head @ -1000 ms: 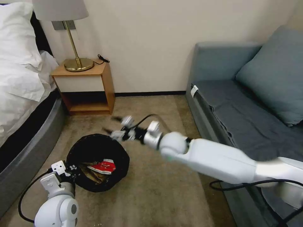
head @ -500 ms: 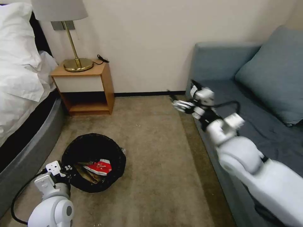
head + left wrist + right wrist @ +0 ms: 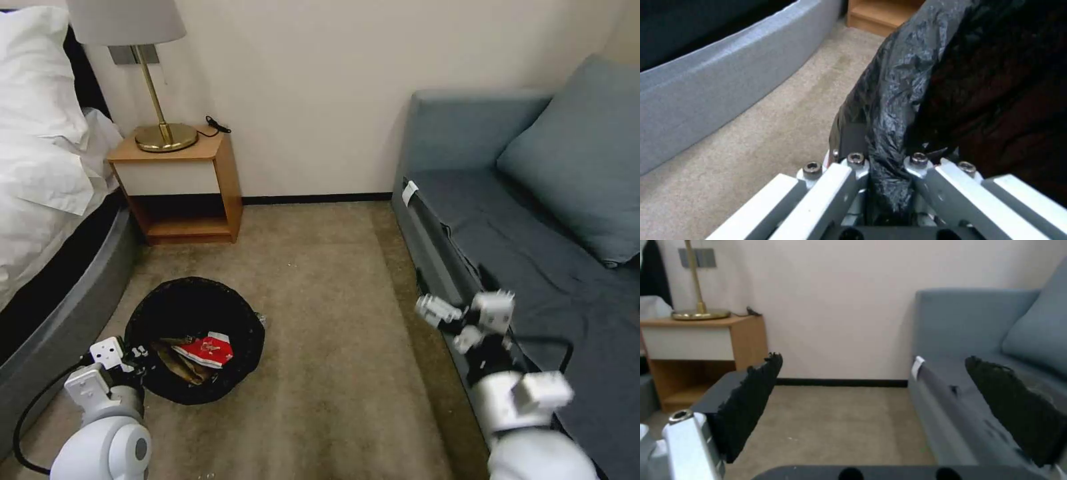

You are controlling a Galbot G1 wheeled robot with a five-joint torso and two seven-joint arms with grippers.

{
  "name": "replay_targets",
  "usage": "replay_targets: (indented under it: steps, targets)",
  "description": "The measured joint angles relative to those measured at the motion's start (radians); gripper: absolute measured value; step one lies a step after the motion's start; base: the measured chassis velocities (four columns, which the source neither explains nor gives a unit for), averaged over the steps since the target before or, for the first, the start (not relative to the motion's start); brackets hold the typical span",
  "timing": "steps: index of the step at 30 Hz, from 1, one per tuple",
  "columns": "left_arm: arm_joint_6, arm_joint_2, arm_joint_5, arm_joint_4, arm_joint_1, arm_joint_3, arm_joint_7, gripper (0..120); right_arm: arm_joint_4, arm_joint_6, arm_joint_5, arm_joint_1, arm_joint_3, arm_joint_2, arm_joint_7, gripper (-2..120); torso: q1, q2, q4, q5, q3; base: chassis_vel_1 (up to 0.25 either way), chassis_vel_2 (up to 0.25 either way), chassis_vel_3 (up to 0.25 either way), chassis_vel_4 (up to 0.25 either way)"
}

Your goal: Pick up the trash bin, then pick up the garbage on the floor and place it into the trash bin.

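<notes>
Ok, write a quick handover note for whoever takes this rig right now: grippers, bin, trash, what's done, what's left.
Left gripper: shut on the trash bin, pinching the black bag liner at its near rim.
Right gripper: open, empty, raised beside the sofa front edge.
In the bin: a red snack packet and a crumpled tan paper bag.
Done: bin gripped, those two items inside.
Left: a small clear piece of litter lies on the carpet just right of the bin; I cannot tell whether any lies elsewhere, so check before finishing.

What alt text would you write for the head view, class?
A round trash bin lined with black plastic sits on beige carpet, a red snack packet inside; the left end effector grips its rim. The open right end effector hangs beside the blue-grey sofa.
</notes>
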Motion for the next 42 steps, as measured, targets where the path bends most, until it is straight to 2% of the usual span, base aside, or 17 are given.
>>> replay_targets:
  steps: [3, 16, 42]
  targets:
    - [0.0, -0.001, 0.0, -0.002, 0.001, 0.001, 0.0, 3, -0.022, 0.03, -0.031, -0.002, -0.026, 0.042, -0.032, 100, 0.0, 0.0, 0.0001, 0.0, 0.0, 0.0, 0.0, 0.0, 0.0]
    - [0.0, 0.002, 0.0, 0.007, -0.004, -0.006, 0.0, 3, -0.068, 0.054, -0.024, 0.041, -0.052, 0.036, -0.063, 100, 0.0, 0.0, 0.0, 0.0002, 0.0, -0.033, 0.027, 0.028, -0.03]
    - [-0.005, -0.002, 0.005, 0.041, -0.018, -0.003, 0.0, 3, -0.118, 0.061, -0.004, 0.107, -0.077, 0.014, -0.074, 100, 0.0, 0.0, 0.0, 0.0, 0.0, -0.21, 0.209, 0.203, -0.204]
